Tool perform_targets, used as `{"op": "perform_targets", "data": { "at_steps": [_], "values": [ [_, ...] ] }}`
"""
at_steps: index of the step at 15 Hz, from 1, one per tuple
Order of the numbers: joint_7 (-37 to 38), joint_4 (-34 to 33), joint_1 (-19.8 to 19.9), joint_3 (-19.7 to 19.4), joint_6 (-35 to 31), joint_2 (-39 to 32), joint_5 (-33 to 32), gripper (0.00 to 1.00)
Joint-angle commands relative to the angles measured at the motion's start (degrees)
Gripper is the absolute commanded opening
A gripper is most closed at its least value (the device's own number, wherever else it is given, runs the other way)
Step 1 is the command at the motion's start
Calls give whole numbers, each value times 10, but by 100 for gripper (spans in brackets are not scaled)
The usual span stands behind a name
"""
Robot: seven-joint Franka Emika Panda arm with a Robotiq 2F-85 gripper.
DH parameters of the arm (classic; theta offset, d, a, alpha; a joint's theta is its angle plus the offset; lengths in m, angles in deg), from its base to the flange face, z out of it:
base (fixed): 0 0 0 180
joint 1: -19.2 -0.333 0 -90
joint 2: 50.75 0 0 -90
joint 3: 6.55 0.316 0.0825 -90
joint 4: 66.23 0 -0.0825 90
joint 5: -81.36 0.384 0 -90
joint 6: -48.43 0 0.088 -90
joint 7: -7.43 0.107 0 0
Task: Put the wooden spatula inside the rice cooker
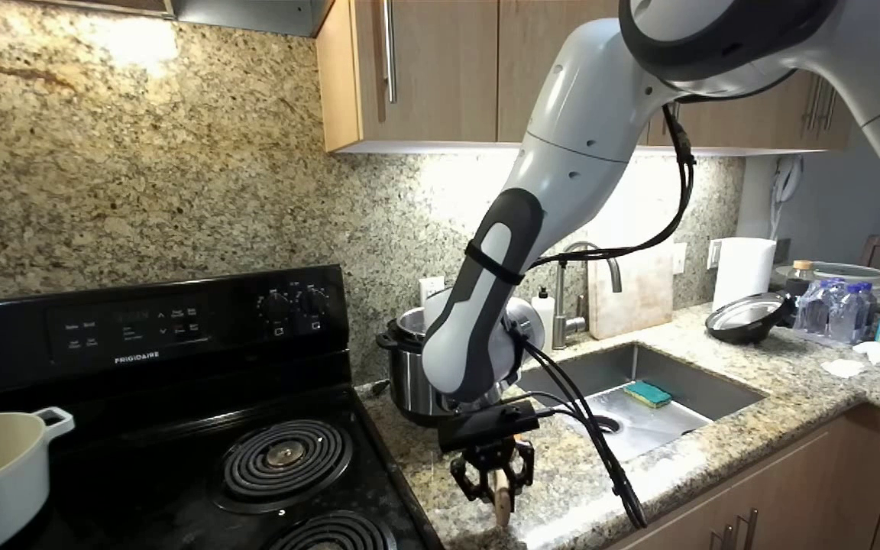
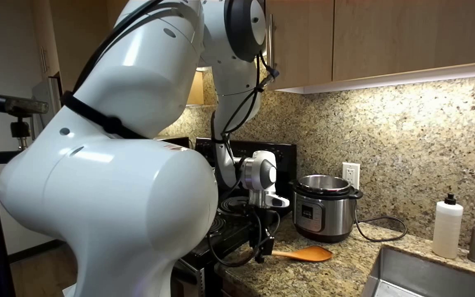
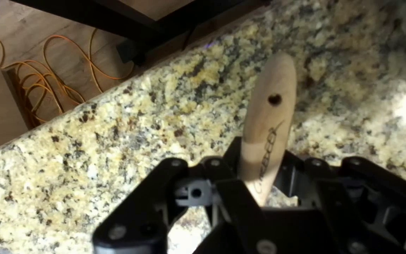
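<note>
Beneath light-wood cupboards (image 2: 406, 37), a speckled counter (image 2: 316, 278) meets a matching wall (image 2: 390, 136). Near the stove (image 1: 173, 462), the jaws are around the handle (image 3: 270, 116) of the wooden spatula (image 2: 303, 253), presumably to grip it there so its broad head (image 2: 315, 253) can enter the rice cooker (image 2: 334, 216) first; whether they are clamped on the handle is unclear. That head sits low in front of the cooker; whether it touches the counter is unclear. The cooker stands lidless, probably for easy loading. A sink (image 1: 692, 374) is set into the counter.

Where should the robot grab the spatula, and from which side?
I'd take the spatula by its handle, from above, pinching both sides: that part is slim, with the counter beneath; the head is broad and flat.
</note>
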Motion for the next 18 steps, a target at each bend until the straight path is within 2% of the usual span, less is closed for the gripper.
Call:
{"op": "perform_targets", "data": {
  "at_steps": [1,5,8,9,10,13,14,15,18],
  "values": [
    [-52,10,28,21,13,-9,18,48],
    [-125,10,60,46,-3,-30,54,73],
    [-171,13,73,50,-6,-37,81,93],
    [-182,12,75,49,-4,-38,87,96],
    [-196,11,75,48,-2,-37,89,64],
    [-213,12,75,45,2,-28,93,54],
    [-217,12,76,46,1,-26,95,89],
    [-224,14,79,50,-3,-22,100,89],
    [-226,23,78,49,-21,-15,106,99]
  ]
}}
